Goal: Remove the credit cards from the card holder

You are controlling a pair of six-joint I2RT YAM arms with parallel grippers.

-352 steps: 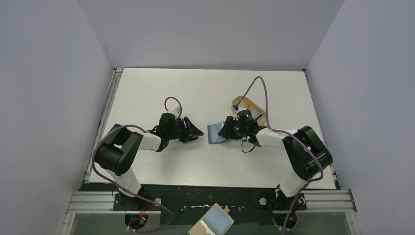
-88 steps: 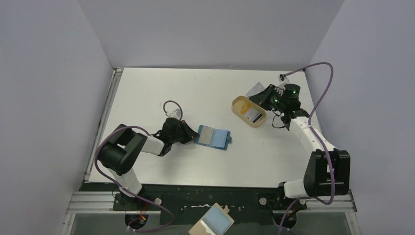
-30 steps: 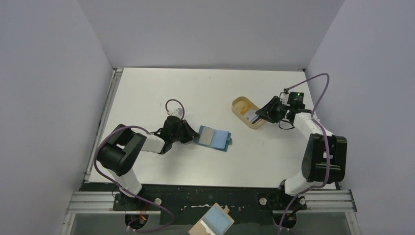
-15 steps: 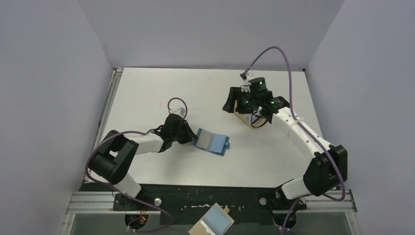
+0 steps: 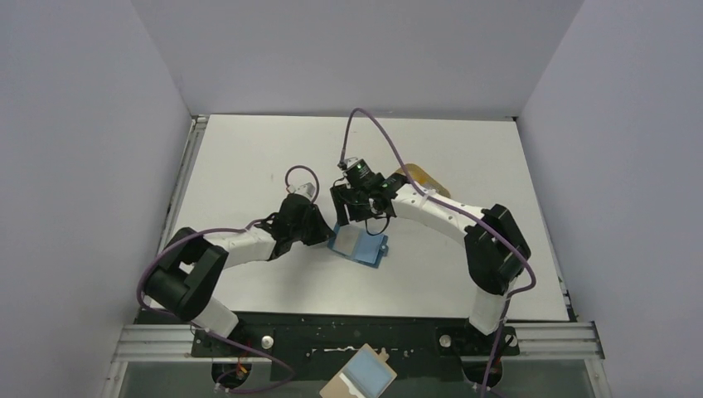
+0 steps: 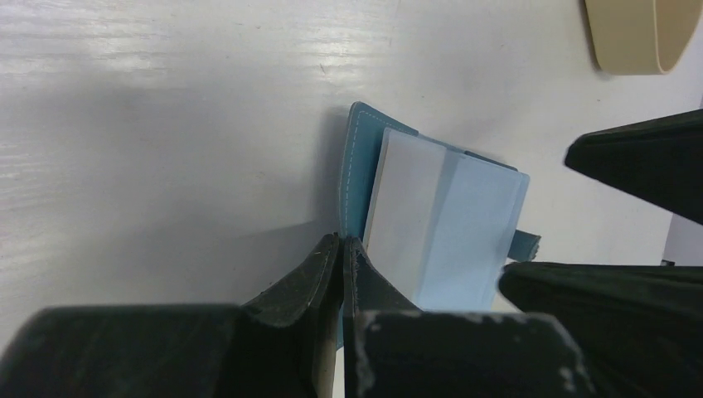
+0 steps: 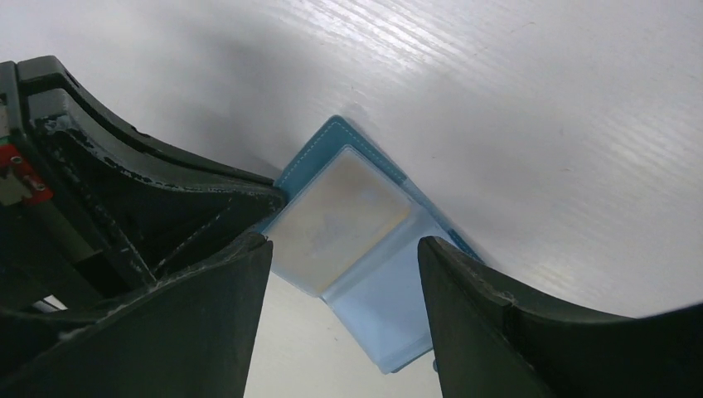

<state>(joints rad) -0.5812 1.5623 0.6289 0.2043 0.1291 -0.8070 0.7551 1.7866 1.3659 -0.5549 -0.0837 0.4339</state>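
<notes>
The small teal-blue folding card holder [image 5: 359,246] lies open on the white bench [image 5: 249,157], with a pale card [image 7: 340,220] showing in one clear pocket. The left pincer [image 6: 341,242] is pressed together on the holder's edge. The right pincer [image 7: 344,245] hangs spread just above it.

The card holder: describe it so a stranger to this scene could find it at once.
Start at the middle of the white table. The card holder lies open there, its edge in the left pincer. It is teal with pale blue pockets; the tray beyond is tan, oval.
</notes>
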